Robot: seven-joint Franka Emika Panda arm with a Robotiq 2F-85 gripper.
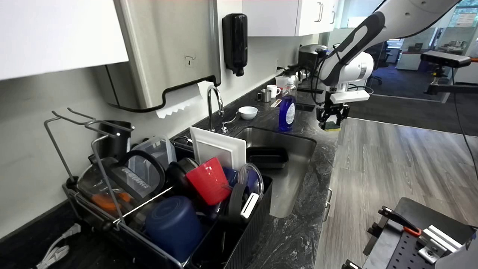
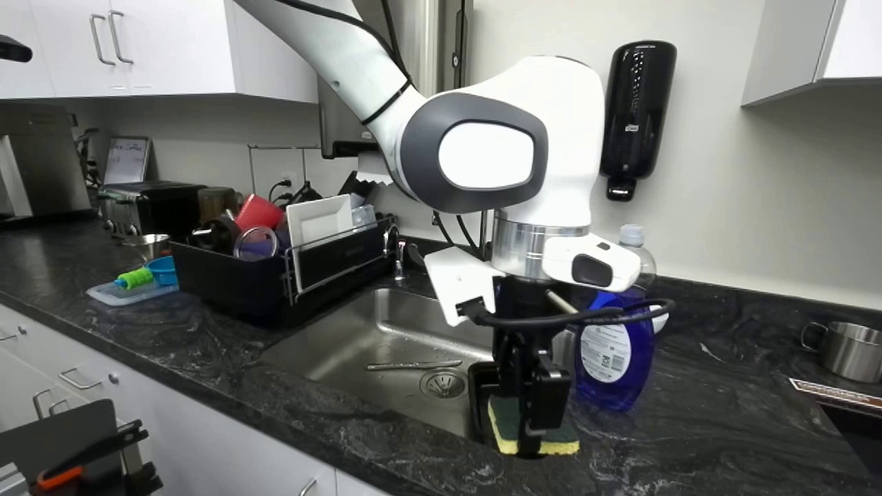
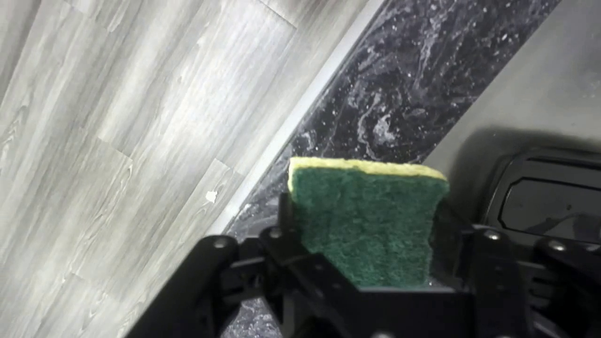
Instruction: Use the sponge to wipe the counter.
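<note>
The sponge has a dark green top face and a pale yellow underside. It also shows in an exterior view and fills the middle of the wrist view. My gripper points down and is shut on the sponge, with one finger at each side of it. The sponge lies flat over the strip of black marbled counter between the front edge and the sink. I cannot tell whether its underside touches the counter. The counter also shows in both exterior views.
The steel sink is beside the gripper, with a black tray in it. A blue soap bottle stands close behind the gripper. A full dish rack stands beyond the sink. A steel mug stands near the wall.
</note>
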